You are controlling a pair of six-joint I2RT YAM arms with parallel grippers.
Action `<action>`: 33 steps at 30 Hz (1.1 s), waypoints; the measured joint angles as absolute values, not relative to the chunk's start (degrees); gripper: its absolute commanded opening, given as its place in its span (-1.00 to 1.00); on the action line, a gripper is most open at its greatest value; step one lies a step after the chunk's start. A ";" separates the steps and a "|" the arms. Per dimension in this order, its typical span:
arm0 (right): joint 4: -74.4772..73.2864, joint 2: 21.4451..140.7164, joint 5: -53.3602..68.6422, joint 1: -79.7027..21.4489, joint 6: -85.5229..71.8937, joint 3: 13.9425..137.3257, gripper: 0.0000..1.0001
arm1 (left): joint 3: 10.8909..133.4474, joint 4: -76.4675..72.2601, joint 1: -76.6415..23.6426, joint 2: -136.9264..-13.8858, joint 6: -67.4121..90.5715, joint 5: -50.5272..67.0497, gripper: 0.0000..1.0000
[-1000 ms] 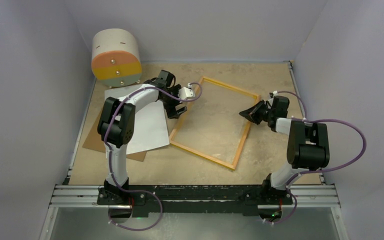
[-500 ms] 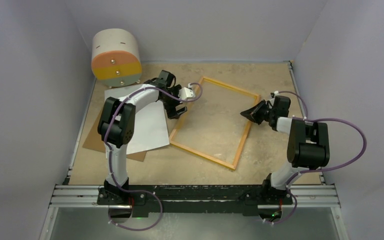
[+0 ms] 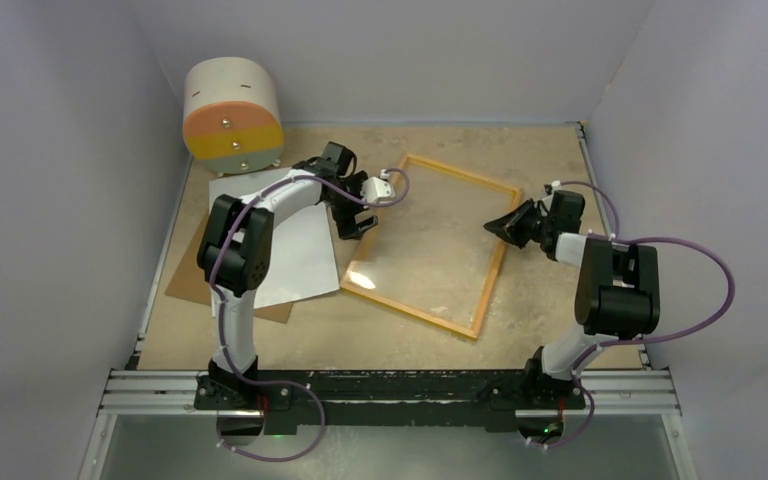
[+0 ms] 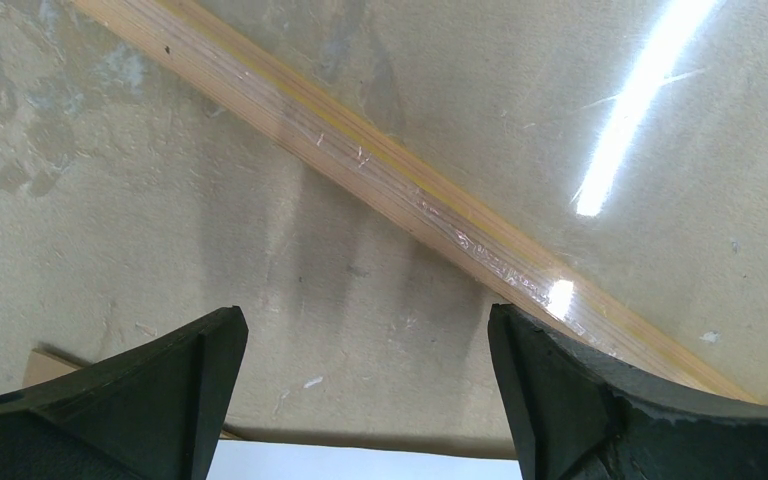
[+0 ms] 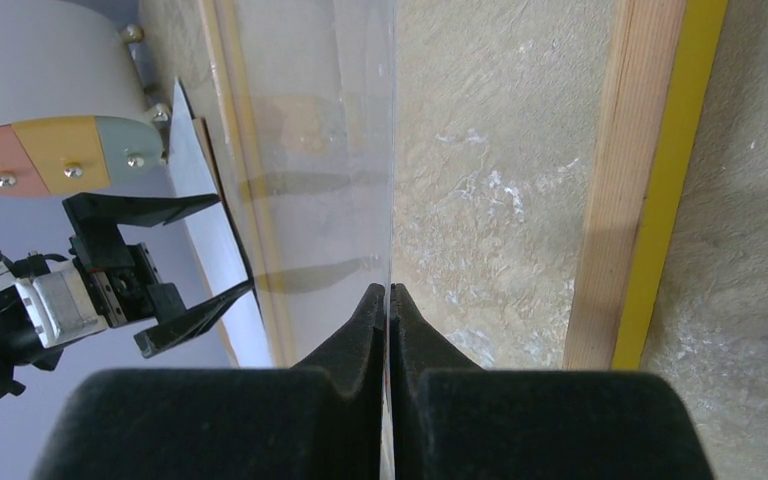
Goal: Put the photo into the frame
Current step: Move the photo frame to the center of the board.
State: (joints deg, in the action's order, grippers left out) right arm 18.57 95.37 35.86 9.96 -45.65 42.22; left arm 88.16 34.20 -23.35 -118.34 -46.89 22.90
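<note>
Pinching the clear pane point(image 5: 310, 150) by its edge, the right hand point(image 3: 495, 226) is clenched hard, fingertips meeting on the sheet just inside the right rail of the frame point(image 3: 410, 311). That looks like a grip meant to seat the pane in the frame. The frame lies flat on the tabletop point(image 3: 540, 160), wood-coloured back up, yellow showing only at its edge. Across from it the left hand point(image 3: 357, 226) hangs released, fingers spread wide above the left rail and holding nothing. Right beside it sits the photo point(image 3: 290, 250), white back up, resting on the brown board point(image 3: 185, 283) and nearly touching the frame. So the photo is not in yet. The likely next job is a low grasp on that thin print, which could slip or buckle.
</note>
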 measured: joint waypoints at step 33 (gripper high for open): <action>11.14 98.32 41.63 11.33 -40.93 48.58 -0.17 | 92.73 35.88 -24.08 -120.88 -42.04 27.14 0.85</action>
State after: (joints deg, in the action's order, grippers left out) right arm 11.14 98.32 41.63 11.33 -40.93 48.58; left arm 92.73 35.88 -24.08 -120.88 -42.04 27.14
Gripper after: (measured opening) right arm 0.263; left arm 0.967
